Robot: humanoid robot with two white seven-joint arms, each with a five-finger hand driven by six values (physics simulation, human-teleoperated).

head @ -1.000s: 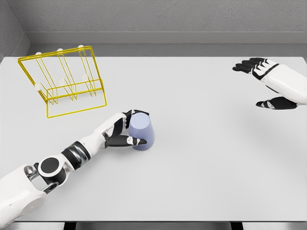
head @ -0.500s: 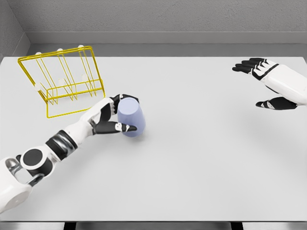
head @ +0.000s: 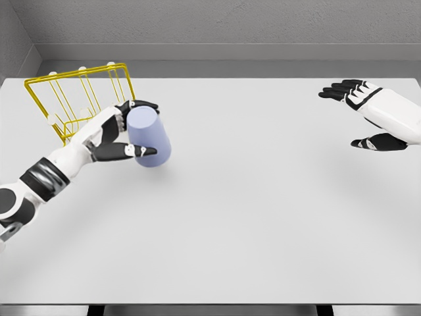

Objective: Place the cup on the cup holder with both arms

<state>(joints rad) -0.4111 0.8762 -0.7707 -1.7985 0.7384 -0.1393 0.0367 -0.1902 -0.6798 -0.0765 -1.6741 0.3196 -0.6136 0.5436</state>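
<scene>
Your left hand (head: 117, 137) grips the lavender cup (head: 148, 137) at the upper left of the frame, fingers wrapped over its top and thumb pressed against its side, holding it tilted just beside the yellow wire cup holder (head: 79, 99). The step in hand looks to be the carry toward the rack, with the placing itself not yet done. The cup overlaps the rack's near right edge in the picture, but you cannot tell from this view whether the two touch or how high the cup sits above the white table (head: 263, 217).

Your next move likely calls for turning the cup so its mouth meets one of the holder's upright prongs, then lowering it over the prong without knocking the light frame.

The holder carries nothing; its prongs stand bare. Whether the cup holds anything cannot be seen.

Your right hand (head: 368, 115) hovers at the far right edge, fingers spread and empty, well apart from the cup.
</scene>
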